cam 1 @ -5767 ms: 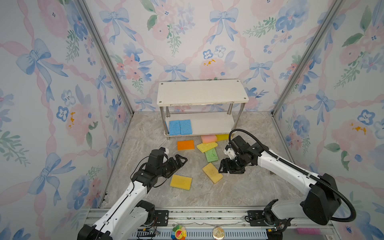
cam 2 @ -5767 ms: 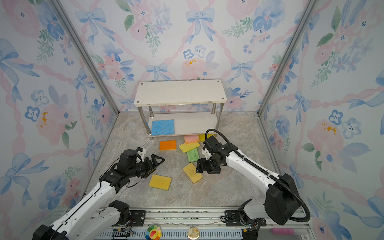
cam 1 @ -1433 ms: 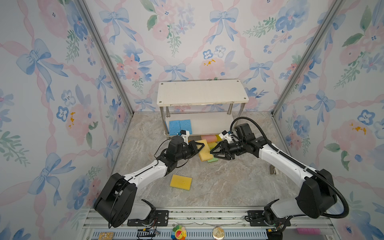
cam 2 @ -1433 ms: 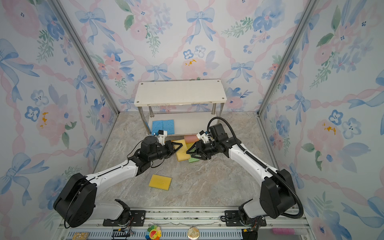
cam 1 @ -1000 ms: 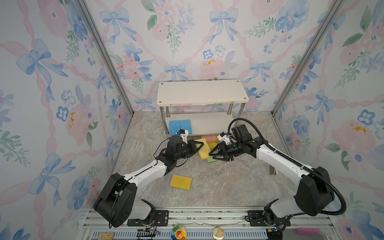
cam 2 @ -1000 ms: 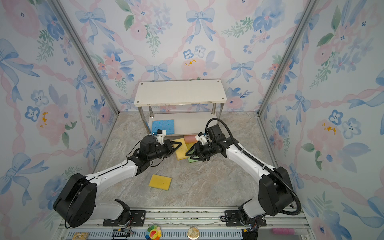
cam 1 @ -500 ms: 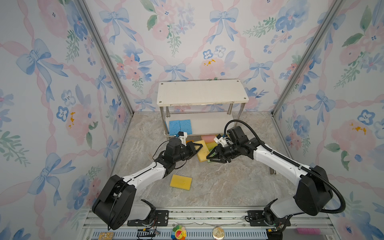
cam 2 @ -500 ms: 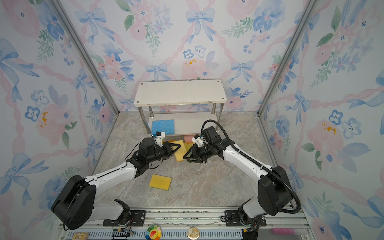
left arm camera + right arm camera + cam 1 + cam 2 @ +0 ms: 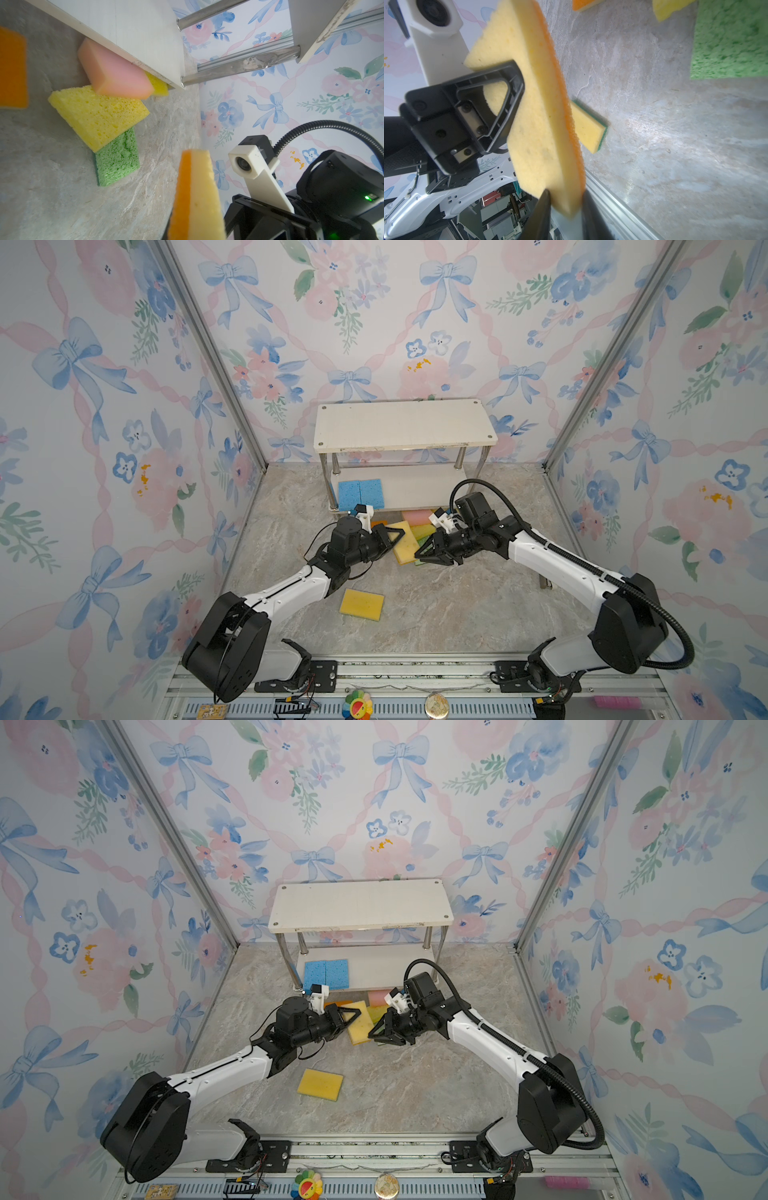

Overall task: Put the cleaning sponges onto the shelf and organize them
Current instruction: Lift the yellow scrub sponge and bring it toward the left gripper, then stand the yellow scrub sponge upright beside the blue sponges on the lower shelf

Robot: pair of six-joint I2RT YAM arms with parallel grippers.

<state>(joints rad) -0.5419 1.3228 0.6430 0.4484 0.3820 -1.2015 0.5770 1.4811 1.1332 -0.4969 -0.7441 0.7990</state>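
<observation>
With left jaws clamped on the yellow-and-orange sponge (image 9: 537, 124) and right jaws narrow astride its free end, bite unclear, confirm firm right pinch before loosening left.

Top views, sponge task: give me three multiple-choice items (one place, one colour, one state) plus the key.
1. Where on the shelf do the two blue sponges lie?
A. Top board
B. Lower board, left end
C. Lower board, right end

2. What colour is the upper face of the lone sponge nearest the front rail?
A. Pink
B. Yellow
C. Blue

3. How is the orange-backed sponge at the left gripper?
A. Lying flat on the floor
B. Resting on the top board
C. Clamped in the fingers, lifted

Key:
1 B: in both top views the blue pair sits at the lower board's left end.
2 B: its upper face is plain yellow.
3 C: the right wrist view shows a finger pressed on its face, in mid-air.
</observation>
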